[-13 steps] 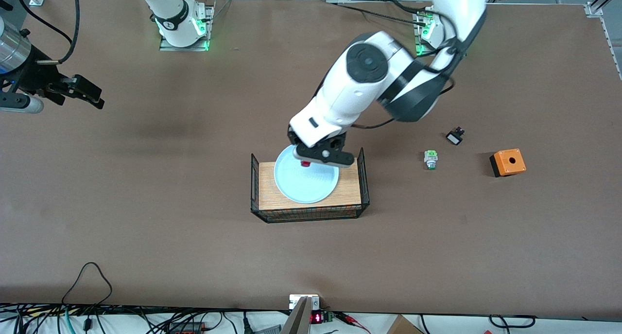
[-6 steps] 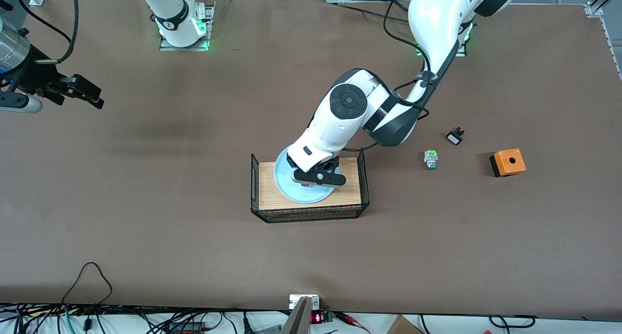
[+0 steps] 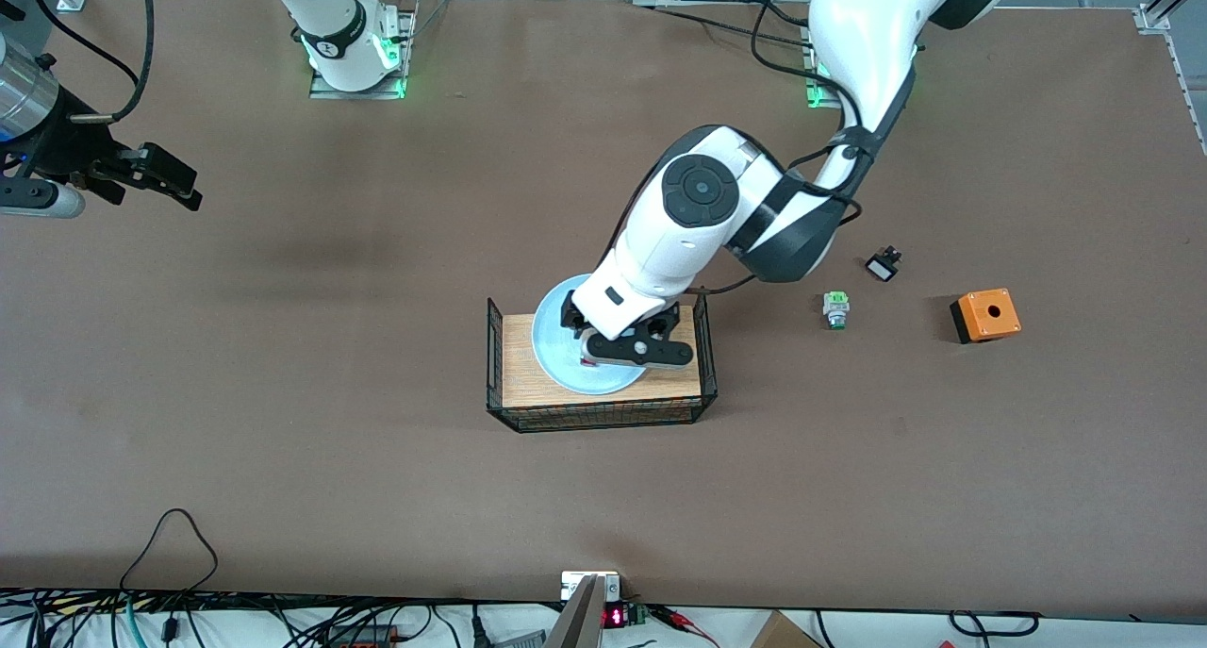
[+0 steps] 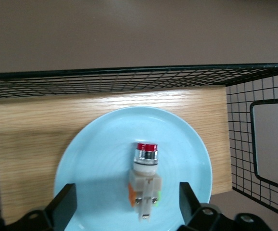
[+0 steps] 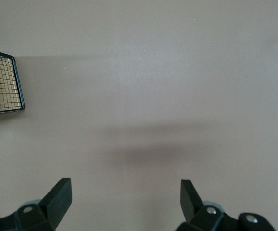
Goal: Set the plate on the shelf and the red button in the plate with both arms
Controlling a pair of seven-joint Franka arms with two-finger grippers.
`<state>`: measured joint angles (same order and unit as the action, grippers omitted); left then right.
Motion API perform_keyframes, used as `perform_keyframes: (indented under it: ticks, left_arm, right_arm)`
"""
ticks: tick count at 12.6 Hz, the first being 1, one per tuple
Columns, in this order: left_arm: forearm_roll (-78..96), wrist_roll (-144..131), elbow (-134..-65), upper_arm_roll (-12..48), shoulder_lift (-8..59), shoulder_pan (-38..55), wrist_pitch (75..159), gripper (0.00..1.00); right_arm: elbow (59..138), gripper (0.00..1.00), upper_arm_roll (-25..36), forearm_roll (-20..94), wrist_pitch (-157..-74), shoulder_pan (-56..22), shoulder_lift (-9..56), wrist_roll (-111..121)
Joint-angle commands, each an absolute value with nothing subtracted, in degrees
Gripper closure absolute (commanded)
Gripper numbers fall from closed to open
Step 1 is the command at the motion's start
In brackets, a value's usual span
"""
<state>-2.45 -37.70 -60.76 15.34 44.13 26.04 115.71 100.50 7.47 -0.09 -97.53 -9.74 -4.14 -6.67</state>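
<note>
Pale blue and round, the plate [image 3: 566,351] sits on the wooden floor of a black wire basket [image 3: 497,365] at the centre of the front view, a little below the middle. On the plate lies the red button [image 4: 145,179], on its side, whitish body with a chrome collar and red tip; in the left wrist view it rests near the middle of the plate, with the basket's mesh wall across the upper part of that picture.

The left gripper [image 3: 630,349] hangs low over the plate, its arm reaching down from the upper right of the front view. Its fingers [image 4: 62,208] stand apart on either side of the button, clear of it, so nothing is held.

The right gripper [image 3: 151,178] waits at the left edge of the front view, over bare brown worktop [image 3: 283,459]. Its fingers [image 5: 58,197] are spread wide with nothing between them; a corner of the basket shows at the upper left of the right wrist view.

In the right half of the front view, on the worktop, lie a green-tipped switch [image 3: 835,309], a small black part [image 3: 883,267] above it, and an orange box [image 3: 985,315] with a hole.
</note>
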Motion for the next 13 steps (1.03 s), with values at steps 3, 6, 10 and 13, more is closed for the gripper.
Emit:
perform_keyframes:
  ticks: [3, 6, 10, 13]
  left_arm:
    - [-3.7, -37.1, -61.1, 13.9, 36.5, 21.1, 98.7, 0.0]
    - [-3.9, -30.5, -61.1, 13.8, 31.7, 19.4, 87.3, 0.0]
    - [-7.5, -20.6, -61.3, 13.8, 25.4, 17.3, 75.8, 0.0]
    - [-6.7, -10.1, -72.1, 13.7, 15.6, 10.0, 78.0, 0.0]
  right_arm:
    - [98.3, 0.0, 7.5, 0.5, -96.0, -9.7, -3.6, -5.8]
    - [98.3, 0.0, 7.5, 0.5, -95.9, -9.8, -3.6, -6.0]
    - [98.3, 0.0, 7.5, 0.5, -95.5, -9.8, -3.6, -5.9]
    - [98.3, 0.0, 7.5, 0.2, -95.1, -9.8, -3.6, -5.4]
